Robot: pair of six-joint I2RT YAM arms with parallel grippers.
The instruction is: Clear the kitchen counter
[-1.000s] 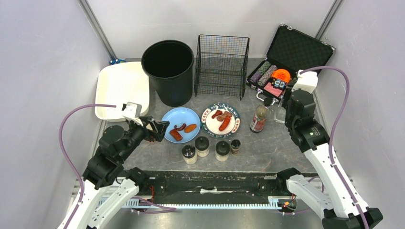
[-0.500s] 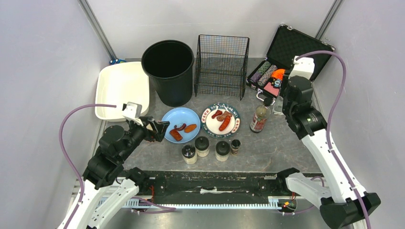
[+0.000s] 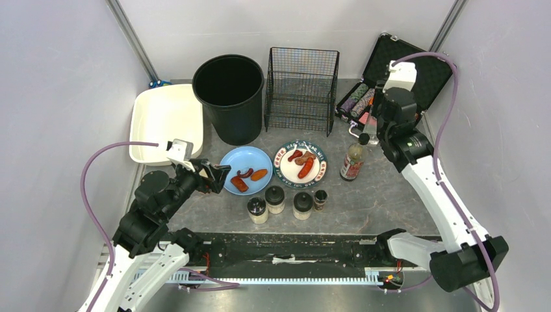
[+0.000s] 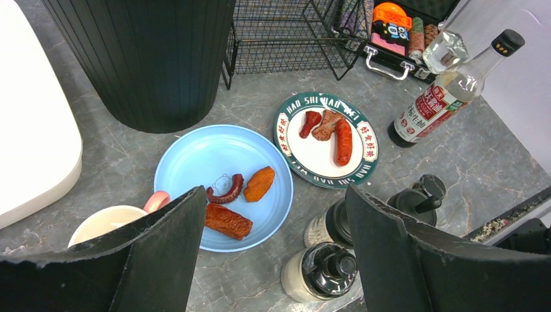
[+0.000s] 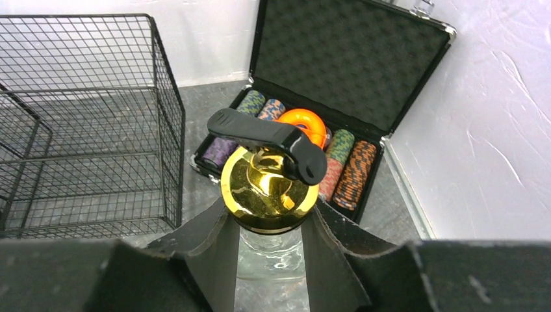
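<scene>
The kitchen counter (image 3: pixel 370 195) is a dark grey mottled top. My right gripper (image 5: pixel 269 242) is shut on the neck of a clear glass bottle (image 5: pixel 269 188) with a gold cap and a black lever. It holds the bottle off the counter, in front of the open chip case (image 3: pixel 396 71). The left wrist view shows this bottle (image 4: pixel 447 51) at the top right. My left gripper (image 4: pixel 276 195) is open over the left edge of the blue plate (image 3: pixel 245 170), which carries three food pieces. A cup (image 4: pixel 107 224) with a pink handle sits under its left finger.
A white patterned plate (image 3: pixel 303 162) holds sausages. A sauce bottle (image 3: pixel 353 162) stands to its right. Several shakers (image 3: pixel 275 199) line the near side. At the back are a black bin (image 3: pixel 229 97), a wire basket (image 3: pixel 301 91) and a white tray (image 3: pixel 166 122).
My right arm has swung back and to the left with the glass bottle, from beside the sauce bottle toward the chip case. The left arm has not moved.
</scene>
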